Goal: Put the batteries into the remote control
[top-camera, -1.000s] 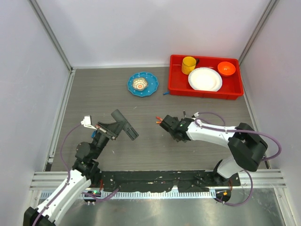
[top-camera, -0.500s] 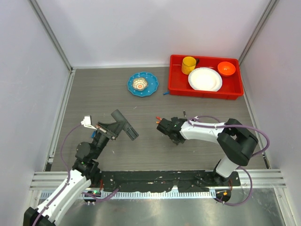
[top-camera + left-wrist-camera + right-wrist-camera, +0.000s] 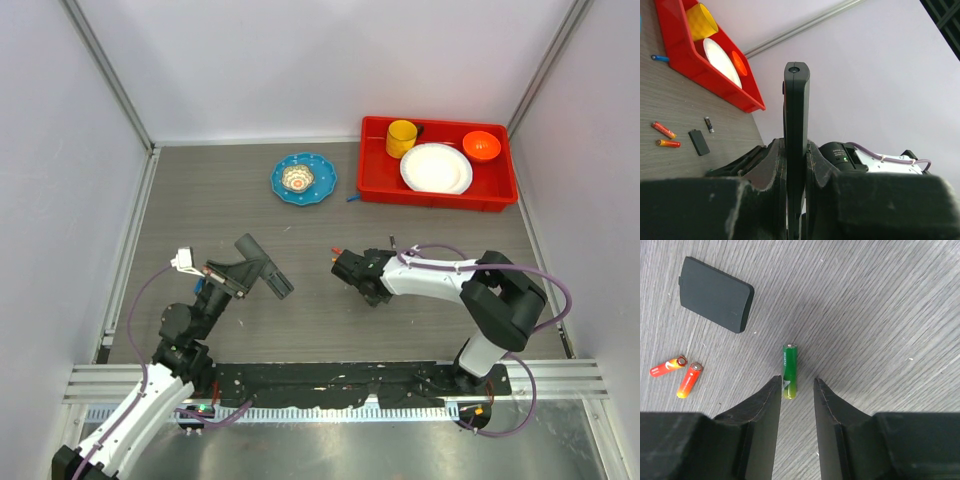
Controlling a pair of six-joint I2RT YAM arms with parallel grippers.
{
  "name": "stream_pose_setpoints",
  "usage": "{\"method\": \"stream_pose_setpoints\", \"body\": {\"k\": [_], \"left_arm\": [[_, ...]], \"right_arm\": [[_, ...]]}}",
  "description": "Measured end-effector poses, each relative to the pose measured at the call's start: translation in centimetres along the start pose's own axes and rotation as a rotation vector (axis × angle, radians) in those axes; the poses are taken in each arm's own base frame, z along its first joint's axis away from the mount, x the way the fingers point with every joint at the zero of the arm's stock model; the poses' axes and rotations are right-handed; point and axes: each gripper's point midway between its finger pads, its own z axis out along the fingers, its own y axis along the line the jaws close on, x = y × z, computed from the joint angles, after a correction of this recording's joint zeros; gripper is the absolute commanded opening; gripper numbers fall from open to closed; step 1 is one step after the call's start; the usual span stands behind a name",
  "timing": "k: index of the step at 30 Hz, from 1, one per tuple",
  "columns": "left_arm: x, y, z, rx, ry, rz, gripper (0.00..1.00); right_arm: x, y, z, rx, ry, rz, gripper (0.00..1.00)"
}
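My left gripper [image 3: 232, 280] is shut on the remote control [image 3: 262, 264], a slim black bar held up off the table; in the left wrist view the remote control [image 3: 796, 110] stands edge-on between the fingers of the left gripper [image 3: 795, 150]. My right gripper [image 3: 797, 381] is open and low over the table. A green battery [image 3: 790, 371] lies flat with its near end just inside the tips, beside the left finger. Two orange-red batteries [image 3: 689, 380] lie to the left. In the top view the right gripper [image 3: 346, 266] sits just below the batteries [image 3: 337, 250].
A flat black squarish cover [image 3: 715, 294] lies beyond the batteries. At the back right a red tray [image 3: 438, 197] holds a yellow cup [image 3: 401, 137], a white plate [image 3: 436, 167] and an orange bowl [image 3: 482, 145]. A blue plate [image 3: 303, 179] sits at the back centre.
The right gripper's jaws have opened and it has shifted slightly left; the green battery lies loose on the table. The left arm and remote control have not moved.
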Motion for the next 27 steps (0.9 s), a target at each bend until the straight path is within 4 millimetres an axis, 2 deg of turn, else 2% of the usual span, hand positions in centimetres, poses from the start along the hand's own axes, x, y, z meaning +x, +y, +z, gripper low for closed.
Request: {"method": "stream_pose_setpoints", "body": {"k": [4,11,14,18,22,24,27], "left_arm": [[0.1,0.2,0.0,-0.009,0.003,0.0,0.0],[0.2,0.4,0.0,-0.017,0.007,0.001,0.0],[0.3,0.7,0.1,-0.026,0.015,0.003,0.0],[0.7,1.4,0.2,-0.05,0.031,0.001,0.0],[1.0,2.0,0.3,-0.07,0.044,0.0,0.0],[1.1,2.1,0.3,-0.073,0.048,0.002,0.0],[1.2,2.1,0.3,-0.07,0.055,0.011,0.0]], "right_arm": [[0.1,-0.3,-0.3,0.008,0.004,-0.051,0.41],[0.3,-0.1,-1.7,-0.041,0.025,-0.235,0.45],[-0.4,0.6,-3.1,-0.103,0.033,-0.294,0.46],[-1.7,2.4,-5.2,-0.226,0.012,-0.391,0.56],[-3.1,4.2,-6.9,-0.355,-0.057,-0.648,0.63],[-3.5,4.9,-7.8,-0.429,-0.088,-0.817,0.69],[-3.7,5.0,-8.4,-0.503,-0.112,-1.039,0.72]]}}
